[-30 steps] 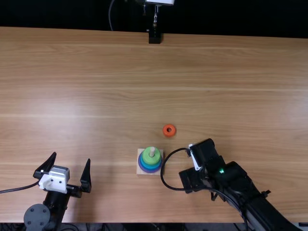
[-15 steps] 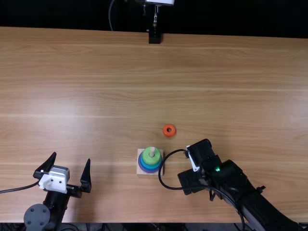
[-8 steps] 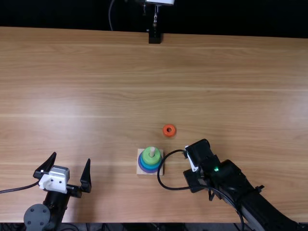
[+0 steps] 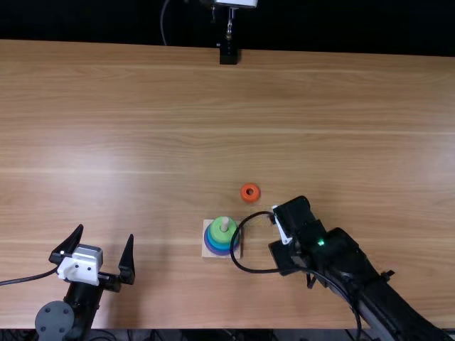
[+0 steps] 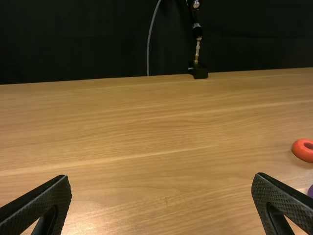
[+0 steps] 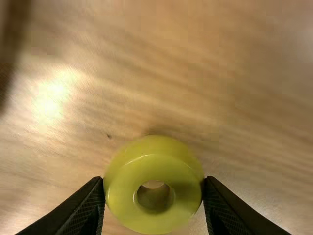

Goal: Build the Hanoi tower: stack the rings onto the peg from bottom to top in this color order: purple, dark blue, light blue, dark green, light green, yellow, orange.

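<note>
My left gripper stands open at the table's near left; in the left wrist view the gripper has nothing between its fingers. The right gripper, seen from above, is just right of the peg's base. In the right wrist view the gripper is shut on the yellow ring, held over the wood. On the square wooden base lie a purple ring, blue rings and a green ring on top, around the peg, whose tip stands out. The orange ring lies beyond the base.
A black cable loops from the right arm past the base's right side. At the table's far edge stands a metal stand with a black foot.
The right arm's gripper has shifted slightly away from the near edge and toward the peg's base. The left arm, the stacked rings and the orange ring have kept still.
</note>
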